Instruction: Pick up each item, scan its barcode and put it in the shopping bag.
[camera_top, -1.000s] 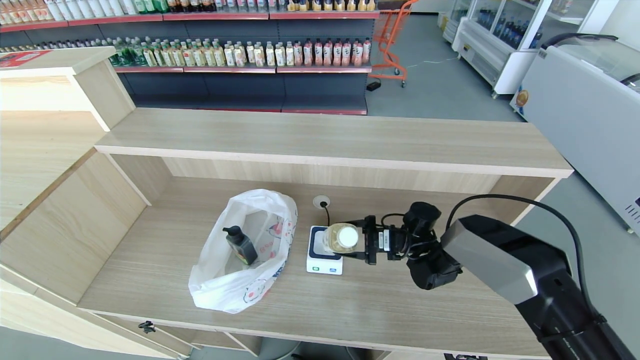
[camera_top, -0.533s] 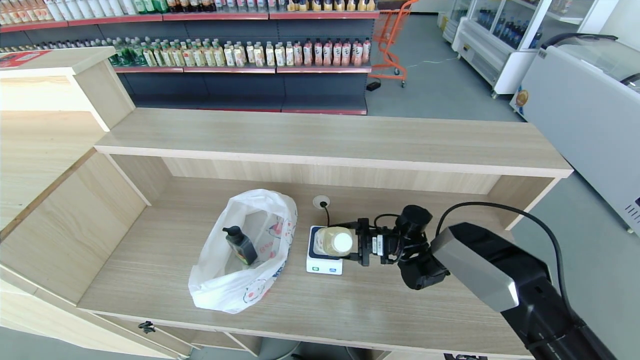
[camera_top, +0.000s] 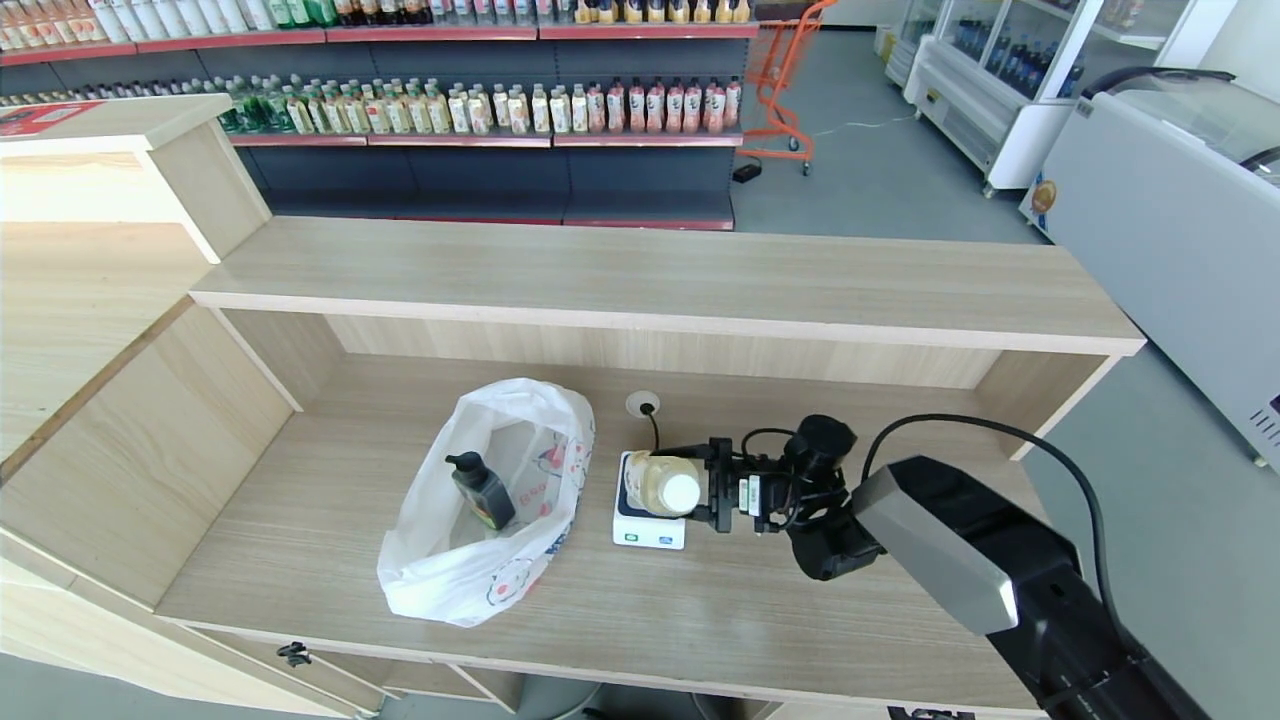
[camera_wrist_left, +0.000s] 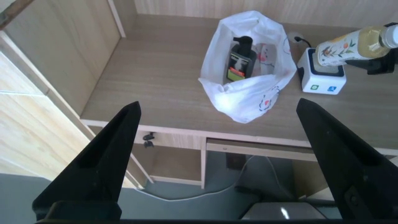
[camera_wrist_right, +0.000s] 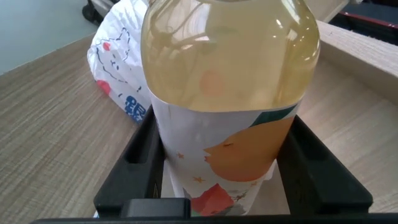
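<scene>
The shopping bag (camera_top: 470, 585) and scanner (camera_top: 648, 528) crowd the worktop's (camera_top: 720, 620) middle, just beside each other; bare wood runs along the front edge, while a raised ledge (camera_top: 660, 275) apparently overhangs the back edge.

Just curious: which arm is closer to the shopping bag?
Right. The right gripper holds a bottle over the scanner beside the bag; the left gripper hovers off the counter's edge.

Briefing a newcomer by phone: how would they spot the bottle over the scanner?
On the wooden counter, a small white scanner sits beside the white shopping bag. The bottle tilted above it has pale yellow liquid and a white cap, unlike the bag's dark pump bottle.
</scene>
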